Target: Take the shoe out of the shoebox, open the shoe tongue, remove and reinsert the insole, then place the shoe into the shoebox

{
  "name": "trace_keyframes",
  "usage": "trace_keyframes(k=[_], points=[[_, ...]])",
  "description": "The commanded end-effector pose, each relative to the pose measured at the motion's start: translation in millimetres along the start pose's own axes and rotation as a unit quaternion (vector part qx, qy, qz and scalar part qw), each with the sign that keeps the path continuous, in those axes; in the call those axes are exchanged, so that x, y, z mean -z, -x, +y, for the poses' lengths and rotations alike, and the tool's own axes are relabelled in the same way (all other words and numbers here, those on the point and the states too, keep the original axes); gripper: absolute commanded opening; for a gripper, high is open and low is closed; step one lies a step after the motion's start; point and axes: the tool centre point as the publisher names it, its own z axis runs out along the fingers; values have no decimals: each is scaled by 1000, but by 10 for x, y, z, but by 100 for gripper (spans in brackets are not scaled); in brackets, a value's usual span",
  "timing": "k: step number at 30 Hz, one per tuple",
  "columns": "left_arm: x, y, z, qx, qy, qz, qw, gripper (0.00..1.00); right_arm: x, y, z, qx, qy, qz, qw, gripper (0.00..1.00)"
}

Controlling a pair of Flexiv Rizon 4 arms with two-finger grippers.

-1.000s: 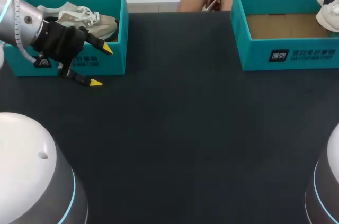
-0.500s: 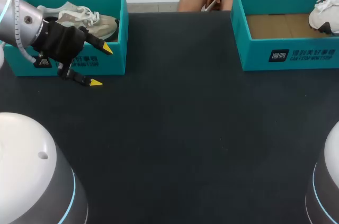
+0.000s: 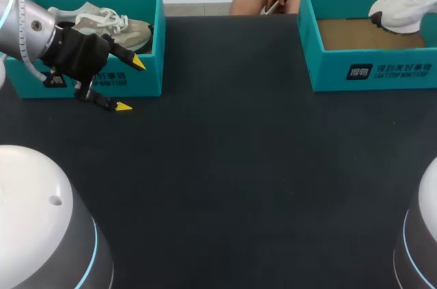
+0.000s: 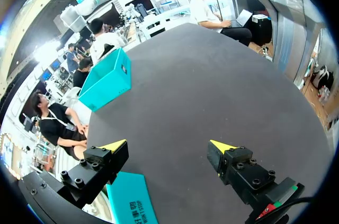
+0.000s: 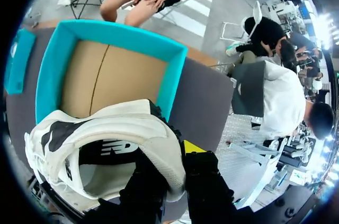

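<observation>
Right wrist view: my right gripper [image 5: 172,163] is clamped on the white shoe [image 5: 106,139] by its heel collar, above the open teal shoebox [image 5: 174,78] at the worktop's [image 3: 225,166] far right corner. My left gripper [image 3: 131,84] gapes wide before the second shoebox [image 3: 147,80], far left, which holds a beige shoe [image 3: 102,22]. Both boxes carry black print. The worktop is dark; two boxes, two shoes.

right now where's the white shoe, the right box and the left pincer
white shoe [image 3: 399,9]: head view, its side panel
right box [image 3: 372,74]: head view, its front wall
left pincer [image 3: 131,84]: head view, midway between its yellow tips
</observation>
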Motion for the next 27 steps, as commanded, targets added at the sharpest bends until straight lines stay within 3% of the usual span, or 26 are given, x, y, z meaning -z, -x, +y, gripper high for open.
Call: trace_keyframes(k=[1,12,17,27], points=[[4,-4,-5,0,1,0,1000,100,22,44,66,-275,-45,55,959,0],[4,-4,-5,0,1,0,1000,100,22,44,66,-275,-45,55,959,0],[4,-4,-5,0,1,0,1000,100,5,-29,53,-276,-21,52,960,0],[4,-4,-5,0,1,0,1000,100,-38,-162,-29,-256,-17,54,965,0]])
